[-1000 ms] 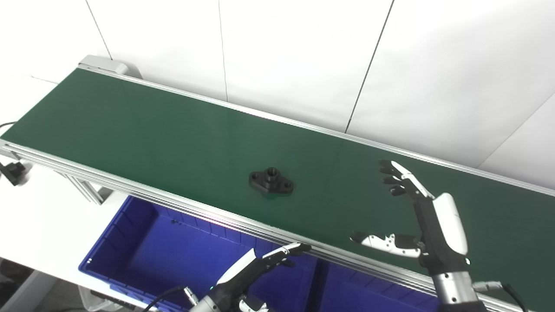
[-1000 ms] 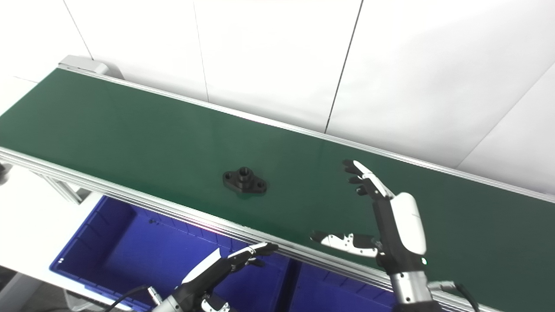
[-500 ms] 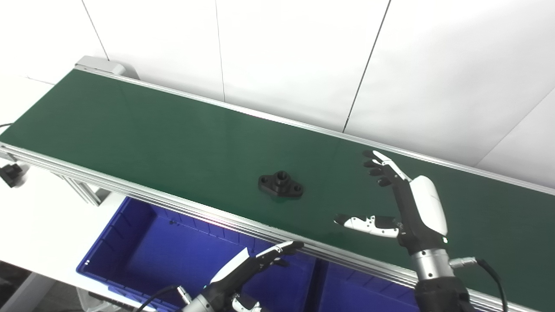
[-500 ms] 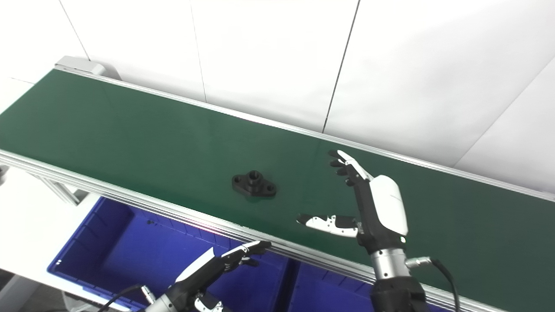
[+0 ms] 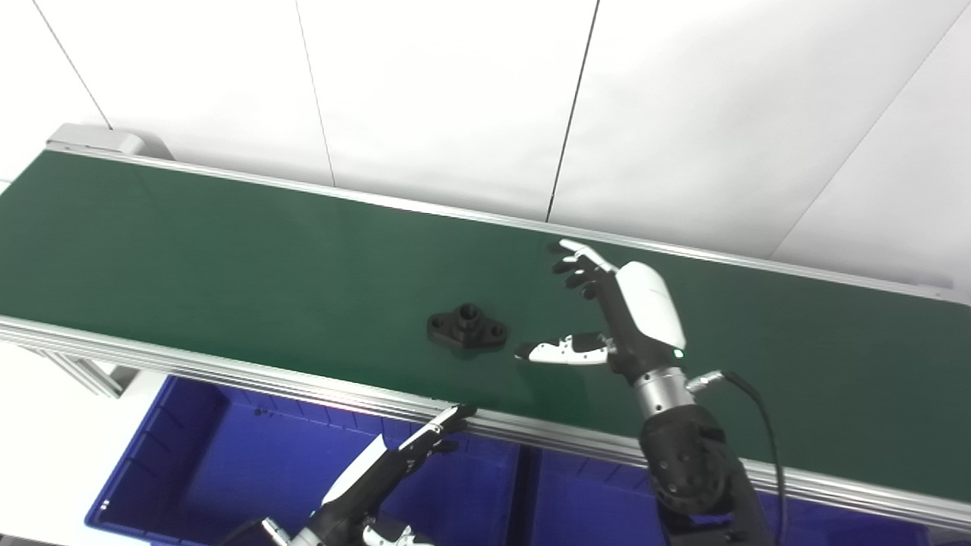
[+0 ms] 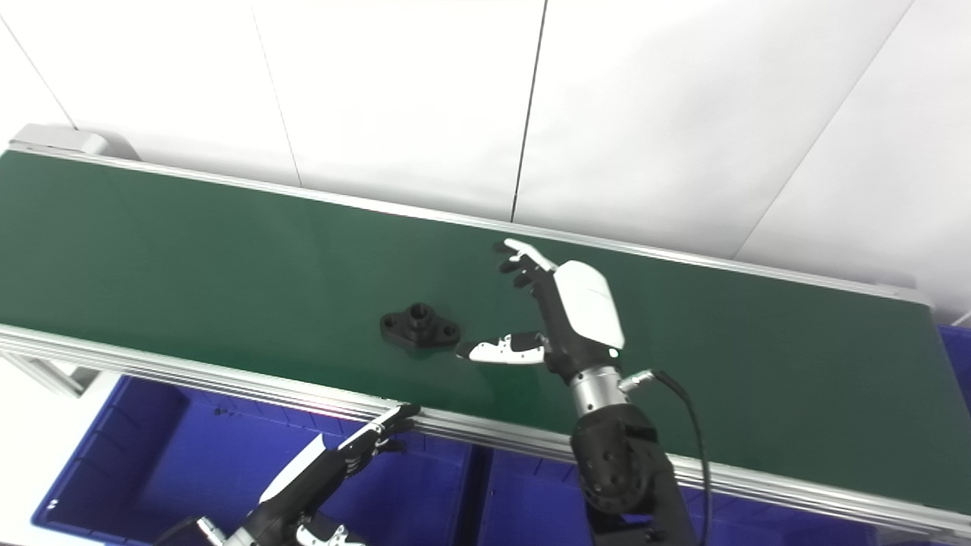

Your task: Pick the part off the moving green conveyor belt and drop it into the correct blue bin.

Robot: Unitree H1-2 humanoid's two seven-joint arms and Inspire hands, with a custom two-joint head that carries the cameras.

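The part (image 5: 467, 331) lay flat on the belt (image 5: 227, 258) — a black flange with a raised hub in the middle and a holed ear at each end. It sat nearer the belt's near edge than its far one, roughly midway along the visible length, and nothing touched it.

The right hand (image 5: 611, 318) hung over the belt just to the right of the part. Its fingers (image 5: 573, 265) were spread and reached toward the far side, while the thumb (image 5: 557, 351) stuck out to the left, its tip close beside the part's right ear but apart from it. The hand held nothing. Its black forearm rose from the near edge, a cable looping off the wrist to the right.

The left hand (image 5: 394, 466) waited low in front of the belt's near rail (image 5: 227, 377), over the bin (image 5: 152, 470). Its fingers were stretched out nearly straight, pointing up and to the right, and empty; the tips lay at the rail's edge — whether touching it could not be told. The blue bin sat below the belt on the near side, with a second bin (image 5: 584, 504) just to its right, a dark gap between them. White wall panels (image 5: 455, 98) stood behind the belt.
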